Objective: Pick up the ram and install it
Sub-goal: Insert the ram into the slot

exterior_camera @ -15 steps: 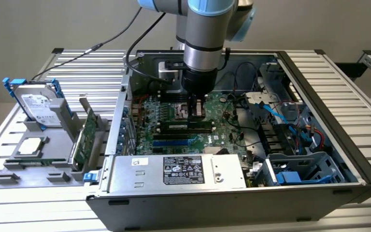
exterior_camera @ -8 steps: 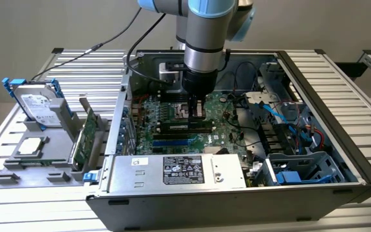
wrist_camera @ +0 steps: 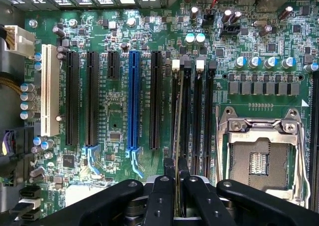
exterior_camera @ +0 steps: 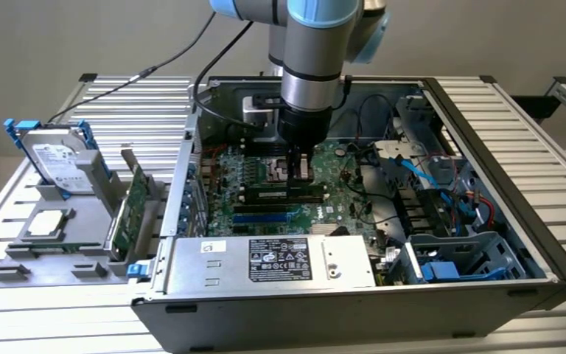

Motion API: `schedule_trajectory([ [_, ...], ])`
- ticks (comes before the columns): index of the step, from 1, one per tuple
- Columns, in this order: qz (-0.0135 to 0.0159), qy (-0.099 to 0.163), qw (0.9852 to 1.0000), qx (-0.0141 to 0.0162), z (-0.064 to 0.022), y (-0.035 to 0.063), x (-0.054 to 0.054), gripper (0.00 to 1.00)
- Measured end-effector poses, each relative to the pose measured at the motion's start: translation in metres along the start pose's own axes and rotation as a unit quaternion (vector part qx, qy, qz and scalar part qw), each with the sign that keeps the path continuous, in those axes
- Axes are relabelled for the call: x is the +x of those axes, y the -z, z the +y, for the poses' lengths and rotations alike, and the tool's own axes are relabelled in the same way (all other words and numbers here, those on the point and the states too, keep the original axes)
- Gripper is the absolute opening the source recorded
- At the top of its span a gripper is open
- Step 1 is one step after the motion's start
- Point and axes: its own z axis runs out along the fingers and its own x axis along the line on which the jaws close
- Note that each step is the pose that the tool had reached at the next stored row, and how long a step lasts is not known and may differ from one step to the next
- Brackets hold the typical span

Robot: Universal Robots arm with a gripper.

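Observation:
My gripper (wrist_camera: 178, 188) is shut on the ram (wrist_camera: 177, 116), a thin green stick seen edge-on between the two black fingers (wrist_camera: 162, 191). The stick hangs just over the black memory slots (wrist_camera: 198, 111) on the green motherboard (wrist_camera: 114, 116), lined up along the slot nearest the black expansion slots. Whether its lower edge touches the slot I cannot tell. In the exterior view the gripper (exterior_camera: 298, 171) reaches straight down into the open computer case (exterior_camera: 519, 184), just above the motherboard (exterior_camera: 263, 206).
An open processor socket (wrist_camera: 259, 156) sits beside the memory slots. The silver power supply (exterior_camera: 273, 262) fills the case front and blue cables (exterior_camera: 430, 177) run on the exterior view's right. Outside the case, a grey tray (exterior_camera: 27, 254) holds a hard drive (exterior_camera: 57, 158), an expansion card (exterior_camera: 130, 206) and a processor chip (exterior_camera: 47, 225).

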Motion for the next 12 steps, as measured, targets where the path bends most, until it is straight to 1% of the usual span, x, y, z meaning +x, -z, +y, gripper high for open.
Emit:
schedule_trajectory([
  [2, -0.0001, 0.000, 1.0000, -0.0005, -0.0001, 0.0004, 0.000, 0.14],
  [4, -0.0003, 0.000, 1.0000, -0.0010, -0.0001, 0.0033, 0.000, 0.14],
  [9, 0.0000, 0.000, 1.0000, -0.0021, 0.0006, 0.0193, 0.002, 0.14],
  [12, 0.0000, 0.000, 1.0000, -0.0027, 0.0008, 0.0234, 0.002, 0.14],
])
